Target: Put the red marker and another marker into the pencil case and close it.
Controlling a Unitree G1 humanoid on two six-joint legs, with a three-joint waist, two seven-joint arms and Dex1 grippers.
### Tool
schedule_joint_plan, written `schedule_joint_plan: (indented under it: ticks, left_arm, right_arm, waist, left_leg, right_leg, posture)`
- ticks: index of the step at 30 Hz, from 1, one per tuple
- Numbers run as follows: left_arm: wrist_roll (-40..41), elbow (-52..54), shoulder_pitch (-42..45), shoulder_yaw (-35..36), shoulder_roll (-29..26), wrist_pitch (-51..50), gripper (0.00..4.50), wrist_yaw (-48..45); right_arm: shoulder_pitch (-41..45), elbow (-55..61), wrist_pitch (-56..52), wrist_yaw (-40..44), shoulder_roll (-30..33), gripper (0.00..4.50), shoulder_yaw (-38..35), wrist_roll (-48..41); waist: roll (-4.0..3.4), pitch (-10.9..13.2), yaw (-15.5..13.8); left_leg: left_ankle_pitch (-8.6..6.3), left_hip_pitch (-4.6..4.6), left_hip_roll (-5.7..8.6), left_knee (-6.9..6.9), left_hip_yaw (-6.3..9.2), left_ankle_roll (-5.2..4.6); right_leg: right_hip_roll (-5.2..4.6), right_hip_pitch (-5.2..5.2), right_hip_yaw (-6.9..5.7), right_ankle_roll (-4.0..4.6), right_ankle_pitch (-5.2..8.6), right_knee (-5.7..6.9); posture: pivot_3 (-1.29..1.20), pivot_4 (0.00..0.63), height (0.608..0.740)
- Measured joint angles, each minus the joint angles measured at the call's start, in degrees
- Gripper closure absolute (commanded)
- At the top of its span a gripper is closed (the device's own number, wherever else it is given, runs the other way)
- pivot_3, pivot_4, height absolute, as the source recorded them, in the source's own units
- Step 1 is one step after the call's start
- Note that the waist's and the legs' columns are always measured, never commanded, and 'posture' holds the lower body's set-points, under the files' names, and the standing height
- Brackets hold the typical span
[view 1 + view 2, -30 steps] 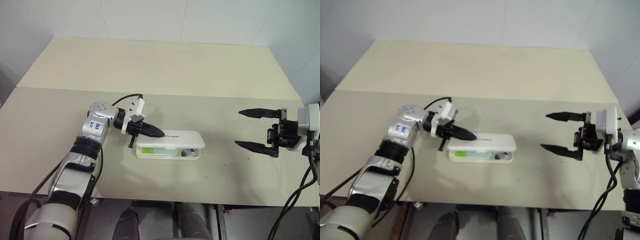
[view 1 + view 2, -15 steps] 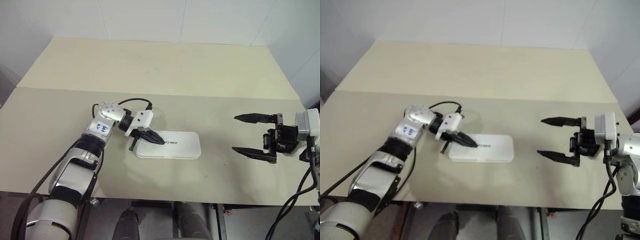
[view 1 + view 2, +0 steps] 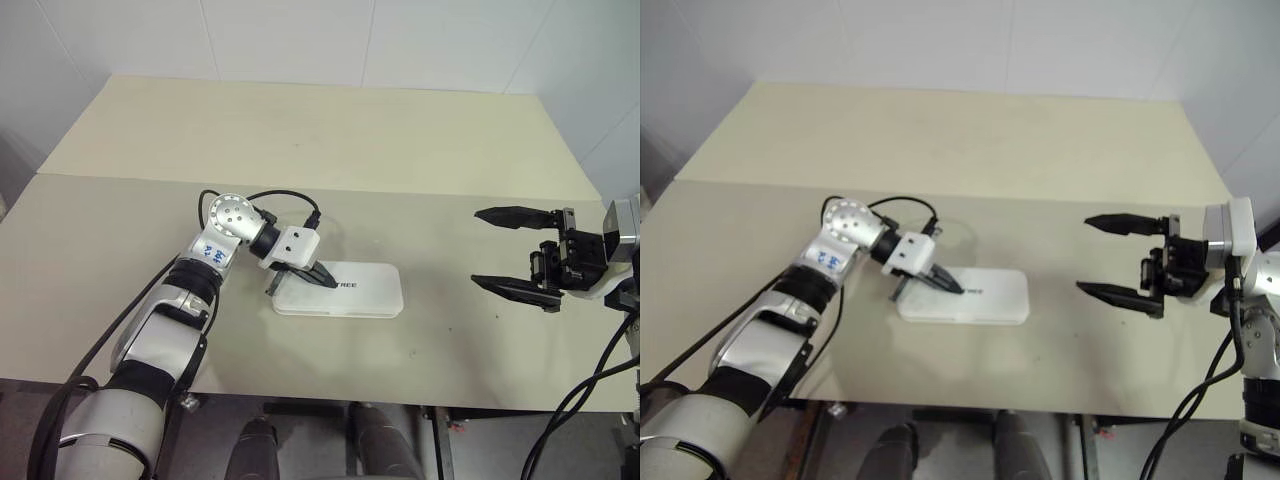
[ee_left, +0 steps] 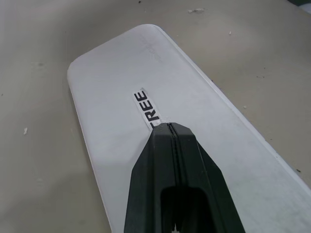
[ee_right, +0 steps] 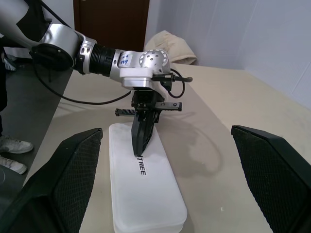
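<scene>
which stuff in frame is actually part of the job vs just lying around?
Part of the job:
- pencil case, lid down, on the table
- left gripper, shut, tips on the lid by the lettering
- right gripper, open, off to the case's right, holding nothing

Lying around:
- beige cloth bundle at the far end of the table
</scene>
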State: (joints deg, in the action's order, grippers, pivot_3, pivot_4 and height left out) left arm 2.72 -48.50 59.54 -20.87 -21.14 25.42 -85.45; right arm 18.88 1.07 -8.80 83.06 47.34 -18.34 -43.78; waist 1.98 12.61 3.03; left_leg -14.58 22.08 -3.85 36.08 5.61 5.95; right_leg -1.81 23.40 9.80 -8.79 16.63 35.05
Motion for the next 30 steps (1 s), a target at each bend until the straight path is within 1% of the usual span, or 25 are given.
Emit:
schedule_joint_plan:
  ticks: [4, 7, 8, 9, 11, 16, 18, 19, 20, 22, 25, 30]
  left_arm:
    - [0.45, 0.14, -0.10, 1.78, 0.97, -5.68, 4.47, 2.76]
    - [5.82, 2.01, -0.97, 7.23, 2.35, -10.45, 4.47, 2.78]
    - [7.47, 3.32, -1.42, 8.97, 2.48, -11.51, 4.30, 2.95]
    - [8.67, 4.05, -1.67, 10.41, 2.43, -12.42, 4.10, 3.20]
    - [11.02, 6.71, -2.96, 12.90, 2.04, -14.30, 3.61, 3.33]
    - [16.25, 12.79, -8.36, 16.90, -0.59, -19.99, 1.99, 0.18]
    - [16.99, 13.89, -9.11, 17.45, -1.16, -21.07, 1.37, -0.44]
    - [17.33, 14.20, -9.21, 17.75, -1.69, -21.30, 0.98, -0.46]
    - [17.44, 14.28, -9.21, 18.07, -2.02, -21.40, 0.71, -0.46]
    - [17.49, 14.05, -9.17, 18.76, -2.80, -21.41, 0.03, -0.37]
    - [17.48, 13.92, -9.18, 20.29, -4.23, -21.53, 0.03, 0.55]
    - [17.48, 14.13, -9.31, 20.90, -4.38, -21.77, 0.03, 1.67]
  right_arm:
    - [-0.02, 0.00, 0.03, -0.26, -0.09, 0.00, 0.00, 0.73]
    - [-0.21, -0.04, 0.05, -0.41, -0.10, 0.00, -0.02, 1.13]
    - [-0.21, -0.04, 0.09, -0.50, -0.10, 0.00, -0.02, 1.16]
    - [-0.27, -0.04, 0.15, -0.58, -0.10, 0.00, -0.05, 1.17]
    - [-0.46, -0.02, 0.27, -0.99, -0.21, 0.00, -0.11, 1.36]
    - [-1.37, 0.02, 0.60, -1.87, -0.28, 0.00, -0.31, 1.89]
    - [-1.56, 0.28, 0.67, -2.41, -0.27, 0.00, -0.62, 1.91]
    - [-1.64, 0.96, 0.65, -2.77, -0.26, 0.00, -0.69, 1.90]
    - [-1.67, 1.39, 0.61, -3.01, -0.26, 0.00, -0.71, 1.90]
    - [-3.81, 3.98, 0.13, -4.15, -0.21, 0.00, -2.00, 1.86]
    - [-8.42, 7.05, -0.16, -5.45, -0.18, 0.00, -4.23, 1.80]
    - [-9.86, 8.47, 0.08, -8.31, -0.67, 0.00, -6.18, 1.86]
  waist:
    - [0.00, 0.00, 0.08]
    - [0.00, 0.01, 0.09]
    - [0.00, 0.01, 0.14]
    - [-0.01, 0.01, 0.21]
    - [-0.02, 0.01, 0.28]
    - [-0.04, 0.01, 0.18]
    - [-0.04, 0.01, 0.11]
    - [-0.04, 0.01, -0.04]
    - [-0.04, 0.01, -0.07]
    - [-0.04, 0.01, -0.19]
    - [-0.04, 0.01, -0.07]
    - [-0.04, 0.01, 0.12]
  left_leg:
    - [0.00, 0.00, 0.00, 0.00, 0.00, 0.00]
    - [0.00, 0.04, 0.00, -0.03, 0.00, 0.00]
    - [0.00, 0.04, 0.00, -0.07, 0.00, 0.00]
    - [0.00, 0.00, 0.00, -0.11, 0.01, 0.00]
    - [0.00, -0.02, 0.00, -0.18, 0.01, -0.01]
    - [-0.01, 0.00, 0.00, -0.17, 0.02, -0.02]
    - [-0.01, 0.01, 0.00, -0.14, 0.03, -0.02]
    - [-0.01, 0.01, 0.00, -0.11, 0.04, -0.02]
    - [-0.01, 0.01, 0.00, -0.09, 0.04, -0.01]
    - [-0.01, 0.02, 0.01, -0.08, 0.05, -0.01]
    - [-0.02, 0.03, 0.01, -0.11, 0.04, -0.01]
    - [-0.02, 0.00, 0.01, -0.11, 0.04, -0.01]
  right_leg:
    - [0.00, 0.02, 0.00, -0.06, -0.03, 0.01]
    - [0.00, 0.06, 0.00, -0.09, -0.05, 0.02]
    - [0.00, 0.07, -0.01, -0.22, -0.11, 0.03]
    - [0.00, 0.08, -0.02, -0.55, -0.29, 0.06]
    - [0.00, 0.11, -0.03, -0.62, -0.32, 0.10]
    - [0.00, 0.18, -0.04, -0.61, -0.29, 0.25]
    - [0.00, 0.18, -0.05, -0.61, -0.29, 0.26]
    - [0.00, 0.17, -0.06, -0.62, -0.29, 0.27]
    - [0.00, 0.16, -0.06, -0.62, -0.29, 0.27]
    - [0.00, 0.16, -0.06, -0.58, -0.27, 0.26]
    - [0.00, 0.17, -0.06, -0.59, -0.26, 0.22]
    - [0.00, 0.16, -0.06, -0.52, -0.23, 0.20]
  posture:
    - [0.00, 0.150, 0.740]
    - [0.00, 0.150, 0.740]
    - [0.00, 0.150, 0.740]
    - [0.00, 0.150, 0.740]
    - [0.00, 0.150, 0.740]
    - [0.00, 0.150, 0.740]
    - [0.00, 0.150, 0.740]
    - [0.00, 0.150, 0.740]
    - [0.00, 0.150, 0.740]
    - [0.00, 0.150, 0.740]
    - [0.00, 0.150, 0.740]
    - [0.00, 0.150, 0.740]
